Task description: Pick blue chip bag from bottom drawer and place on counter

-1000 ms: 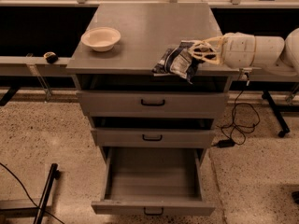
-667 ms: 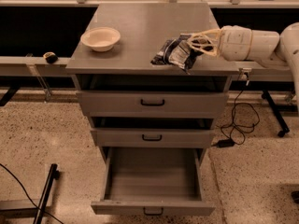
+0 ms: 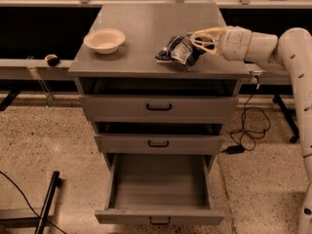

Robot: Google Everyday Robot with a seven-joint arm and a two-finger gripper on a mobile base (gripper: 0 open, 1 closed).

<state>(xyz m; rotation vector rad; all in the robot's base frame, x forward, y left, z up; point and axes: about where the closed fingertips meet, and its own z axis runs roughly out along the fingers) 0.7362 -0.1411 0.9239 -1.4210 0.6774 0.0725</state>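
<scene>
Gripper (image 3: 196, 42) seemingly clasped the blue chip bag (image 3: 173, 50) lying just ahead on the counter (image 3: 146, 28); the exact contact was hidden.

The single white arm (image 3: 304, 130) was seen standing upright along the right edge of the view. It was bent at a rounded elbow (image 3: 292, 45) and turned leftward. The forearm and thick wrist (image 3: 243, 44) were held nearly level. The cream gripper (image 3: 197, 42) was pointed left and held low over the right part of the counter (image 3: 141, 28). It was set against the right end of the blue chip bag (image 3: 176, 50).
</scene>
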